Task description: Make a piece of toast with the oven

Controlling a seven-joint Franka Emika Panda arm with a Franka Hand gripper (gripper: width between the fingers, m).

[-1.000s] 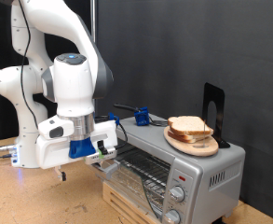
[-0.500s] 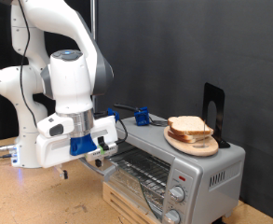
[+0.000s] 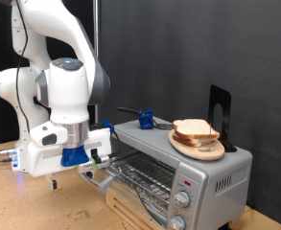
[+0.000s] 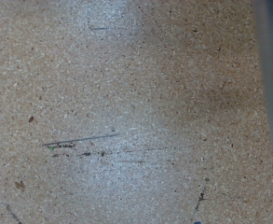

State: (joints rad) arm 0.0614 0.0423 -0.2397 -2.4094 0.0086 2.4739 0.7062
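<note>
The tool (image 3: 85, 167) is seen at the exterior view's left, hanging low from the white arm (image 3: 54, 57) just above the tabletop (image 3: 25, 206) and close beside the front of the oven (image 3: 178, 168); its fingers stand wide open under the blue-and-white hand, and nothing is shown between them. In the wrist view only the speckled tabletop surface (image 4: 117, 112) is shown, with a blurred grey edge at one border, and no bread. To the right of the tool the oven's door appears lowered, so that the wire rack (image 3: 140, 175) is exposed; no slice is seen on it. Further right and higher than the tool, the piece of toast (image 3: 193, 127) rests on the pile of slices on a wooden plate (image 3: 199, 148) on the oven's top, well apart from the tool. The step in hand is judged to be early: the oven seems opened, the bread not yet fetched. A grasp of the top slice alone would call for a raised approach clear of the oven's edge. No brand, label or writing can be read.
</note>
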